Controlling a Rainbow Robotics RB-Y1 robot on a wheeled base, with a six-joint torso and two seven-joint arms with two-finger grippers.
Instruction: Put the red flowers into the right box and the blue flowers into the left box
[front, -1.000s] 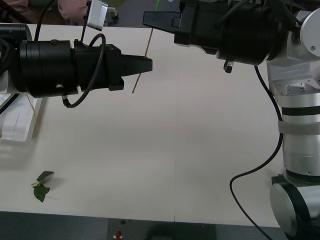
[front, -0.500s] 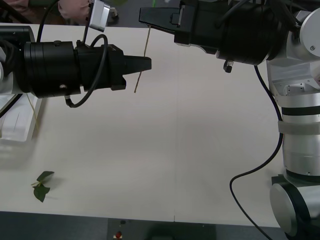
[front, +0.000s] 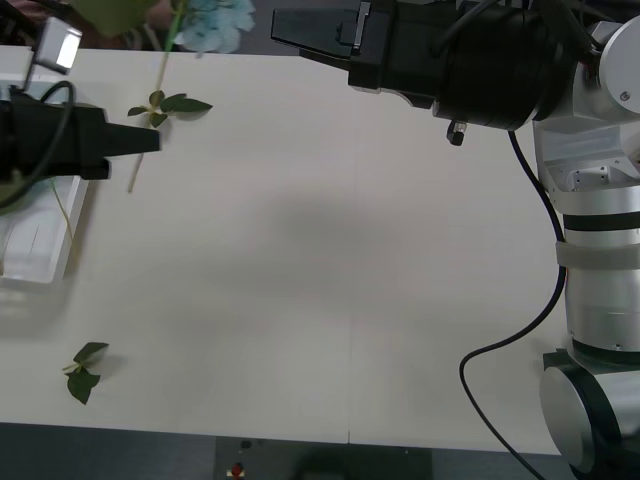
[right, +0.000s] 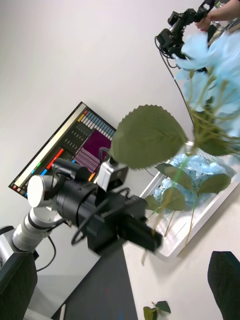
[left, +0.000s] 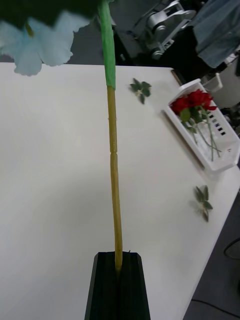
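Observation:
My left gripper (front: 152, 140) is shut on the yellow-green stem of a blue flower (front: 212, 22), just right of the left box (front: 35, 250). The stem rises tilted from the black fingers (left: 118, 285), and the bloom (left: 35, 45) is high above the table's far edge. The slotted left box (right: 210, 220) holds several blue flowers (right: 192, 167). The red flowers (left: 192, 100) lie in the right box (left: 220, 150). My right gripper (front: 282, 22) is open and raised over the far middle of the table, with nothing between its fingers (right: 17, 285).
One loose leaf sprig (front: 165, 103) lies near the held stem and another (front: 85, 370) near the front left edge. My right arm's grey body (front: 600, 250) stands along the right side. A monitor (right: 65, 145) is in the room behind.
My left arm has swung left toward the left box with the flower, uncovering the far leaf sprig. The bloom now shows at the top. The right gripper has barely moved.

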